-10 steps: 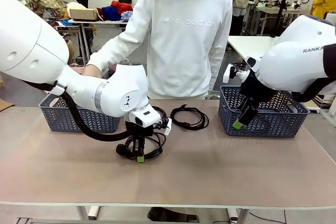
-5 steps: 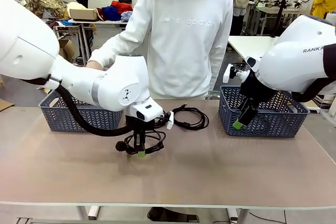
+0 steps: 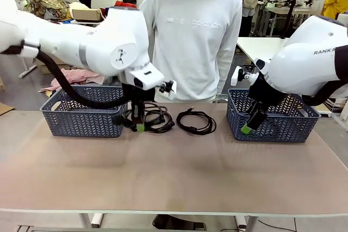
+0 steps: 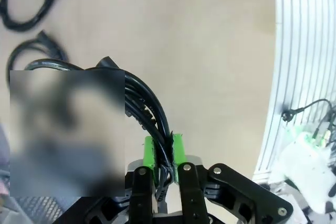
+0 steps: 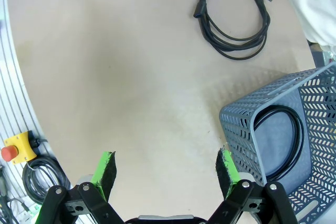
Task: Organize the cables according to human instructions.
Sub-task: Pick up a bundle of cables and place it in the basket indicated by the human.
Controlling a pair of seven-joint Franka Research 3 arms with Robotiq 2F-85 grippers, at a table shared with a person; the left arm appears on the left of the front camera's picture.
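The left hand point(image 3: 140, 127) is clamped tight on a black cable coil point(image 3: 156, 120) above the counter point(image 3: 174, 177) at 11 o'clock, beside the left basket point(image 3: 81, 122) — the right hand point(image 3: 247, 129) gapes empty at 2 o'clock, a second coil point(image 3: 196, 121) lying at 12.

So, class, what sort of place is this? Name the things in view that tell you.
Probably a robotics lab: two white robot arms at a table, an emergency-stop button by its edge, and cluttered work tables behind the person.
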